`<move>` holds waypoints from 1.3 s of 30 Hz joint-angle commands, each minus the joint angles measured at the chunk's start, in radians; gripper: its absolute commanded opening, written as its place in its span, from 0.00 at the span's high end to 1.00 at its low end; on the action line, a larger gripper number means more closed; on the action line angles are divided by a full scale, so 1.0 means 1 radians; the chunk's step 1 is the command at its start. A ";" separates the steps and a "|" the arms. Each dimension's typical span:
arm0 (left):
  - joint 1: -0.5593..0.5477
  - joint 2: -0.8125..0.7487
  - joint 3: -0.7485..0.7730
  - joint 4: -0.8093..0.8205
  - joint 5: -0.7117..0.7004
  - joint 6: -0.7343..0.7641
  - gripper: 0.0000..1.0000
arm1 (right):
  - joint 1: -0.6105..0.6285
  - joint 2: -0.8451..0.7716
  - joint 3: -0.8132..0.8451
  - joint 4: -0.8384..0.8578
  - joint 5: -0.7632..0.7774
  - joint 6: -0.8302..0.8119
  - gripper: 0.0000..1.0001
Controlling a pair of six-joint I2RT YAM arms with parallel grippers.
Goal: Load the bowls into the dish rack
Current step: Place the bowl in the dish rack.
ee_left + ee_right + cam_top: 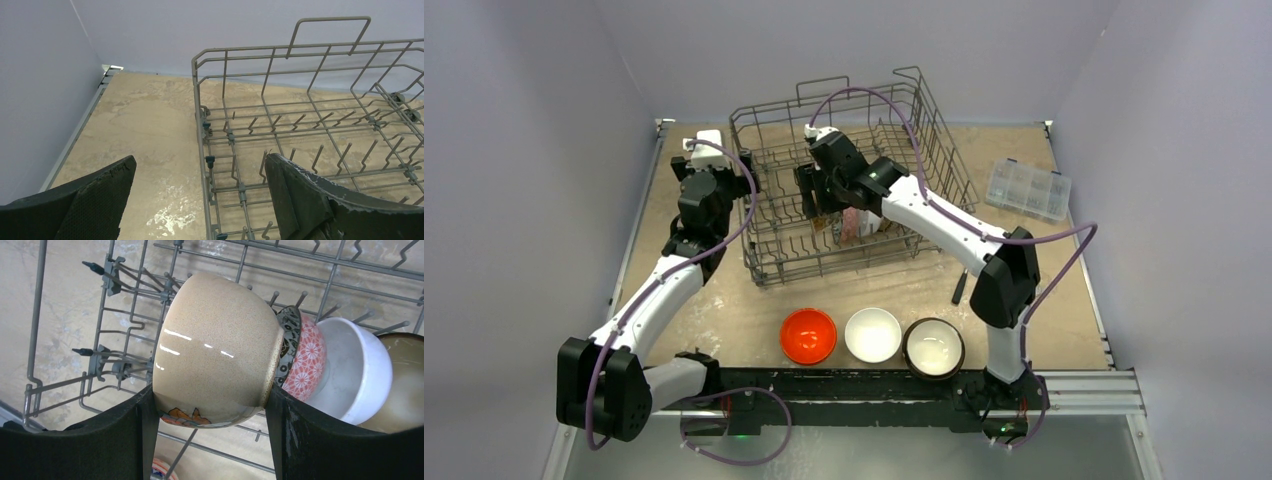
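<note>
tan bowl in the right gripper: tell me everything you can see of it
The tan bowl is glossy, speckled beige ceramic with an orange-and-dark painted motif on its lower side. It is tipped on its side, clamped in the right gripper over the tines of the dish rack, next to the dark-patterned bowl heading the racked row. Contact there is unclear.

Dark-grey wire dish rack (774, 215) upright mid-table. Racked on edge, in a row: dark-and-red-patterned bowl (307, 365), white glazed bowl (355, 370), brown bowl (405, 380). In front of the rack, upright: orange-red bowl (809, 335), plain white bowl (873, 334), dark cream-lined bowl (934, 347).
</note>
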 commanded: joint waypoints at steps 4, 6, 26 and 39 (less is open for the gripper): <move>0.005 -0.017 -0.004 0.044 -0.002 0.006 0.01 | 0.002 0.022 0.106 -0.004 0.041 -0.015 1.00; 0.006 -0.017 -0.005 0.046 0.002 0.006 0.01 | 0.002 0.040 0.122 -0.016 0.038 -0.009 1.00; 0.006 -0.026 -0.017 0.067 0.040 -0.008 0.01 | 0.002 0.142 0.170 -0.058 0.060 0.014 1.00; 0.006 -0.023 -0.020 0.073 0.048 -0.009 0.01 | 0.004 0.151 0.144 -0.059 0.004 0.021 0.68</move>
